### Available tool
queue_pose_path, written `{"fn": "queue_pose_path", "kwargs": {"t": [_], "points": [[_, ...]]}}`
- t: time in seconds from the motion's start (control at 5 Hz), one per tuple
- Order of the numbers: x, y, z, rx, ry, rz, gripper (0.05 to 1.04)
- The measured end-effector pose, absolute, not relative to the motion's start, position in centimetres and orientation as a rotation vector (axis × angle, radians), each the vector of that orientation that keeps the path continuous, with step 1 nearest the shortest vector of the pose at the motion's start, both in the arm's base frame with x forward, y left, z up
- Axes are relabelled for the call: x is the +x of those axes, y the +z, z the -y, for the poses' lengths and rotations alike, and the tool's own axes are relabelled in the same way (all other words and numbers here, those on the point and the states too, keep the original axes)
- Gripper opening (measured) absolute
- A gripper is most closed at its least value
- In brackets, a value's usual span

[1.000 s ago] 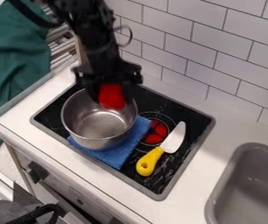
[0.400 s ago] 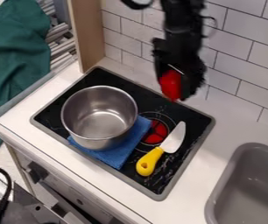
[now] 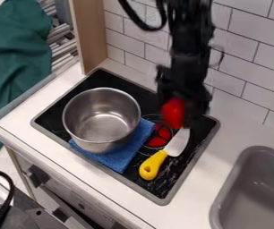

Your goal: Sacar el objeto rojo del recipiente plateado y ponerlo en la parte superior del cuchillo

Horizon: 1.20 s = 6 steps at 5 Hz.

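My gripper [image 3: 178,117] hangs over the back right of the stove, shut on the red object [image 3: 173,112]. The object is above the far end of the knife [image 3: 177,142], close to the blade tip; whether the two touch I cannot tell. The knife lies on the right part of the stove, its yellow handle toward the front. The silver pot [image 3: 101,120] stands on the left, upright, with nothing inside.
A blue cloth [image 3: 121,155] lies partly under the pot on the black stove top [image 3: 72,98]. A grey sink [image 3: 247,197] is at the right. Behind rises the tiled wall [image 3: 247,58], with a wooden panel [image 3: 90,36] at the back left.
From above the pot, my gripper has moved right with the red object in it, then come lower over the knife's blade end. Pot, cloth and knife have not moved.
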<state>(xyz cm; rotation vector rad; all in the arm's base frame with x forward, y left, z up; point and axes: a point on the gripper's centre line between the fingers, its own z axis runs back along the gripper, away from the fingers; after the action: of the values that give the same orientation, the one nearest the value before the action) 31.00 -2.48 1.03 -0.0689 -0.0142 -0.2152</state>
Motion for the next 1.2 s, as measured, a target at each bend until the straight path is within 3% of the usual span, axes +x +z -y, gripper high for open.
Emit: {"fn": "queue_pose_path", "kwargs": {"t": [0.4,1.0,1.2], "points": [[32.6,-2.8,2.8,-0.117,-0.043,-0.046,0.782],[36.0,-3.0,2.3,-0.133,0.013,-0.007,0.781],[36.1,-3.2,1.5,-0.139,0.045,-0.018,0.856]]}}
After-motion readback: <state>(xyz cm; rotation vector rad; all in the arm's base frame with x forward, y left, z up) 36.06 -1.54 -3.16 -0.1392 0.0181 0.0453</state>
